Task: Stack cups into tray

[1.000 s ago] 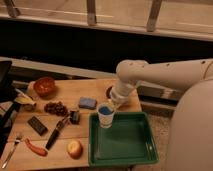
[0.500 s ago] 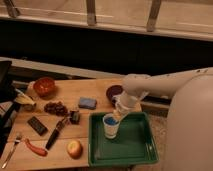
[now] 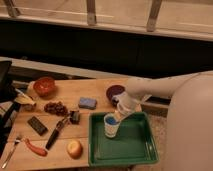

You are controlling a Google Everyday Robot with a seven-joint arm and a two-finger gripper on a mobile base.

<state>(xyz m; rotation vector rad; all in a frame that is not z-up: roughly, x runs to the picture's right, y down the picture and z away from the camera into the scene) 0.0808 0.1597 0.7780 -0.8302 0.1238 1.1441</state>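
Note:
The white cup point(image 3: 110, 127) with a blue inside stands upright in the far left part of the dark green tray point(image 3: 131, 149). I cannot tell whether its base touches the tray floor. My gripper point(image 3: 118, 115) comes down from the right and is opening at the cup's rim. The white arm reaches in from the right edge of the view. I see no other cup.
A dark purple bowl point(image 3: 114, 92) sits just behind the gripper. A blue sponge point(image 3: 87, 103), grapes point(image 3: 55, 107), an orange bowl point(image 3: 45, 86), a knife point(image 3: 56, 132), a dark bar point(image 3: 37, 125) and an apple point(image 3: 74, 148) lie on the wooden table left of the tray.
My gripper has carried the cup from the tray's far left corner down and inward. Nothing else moved.

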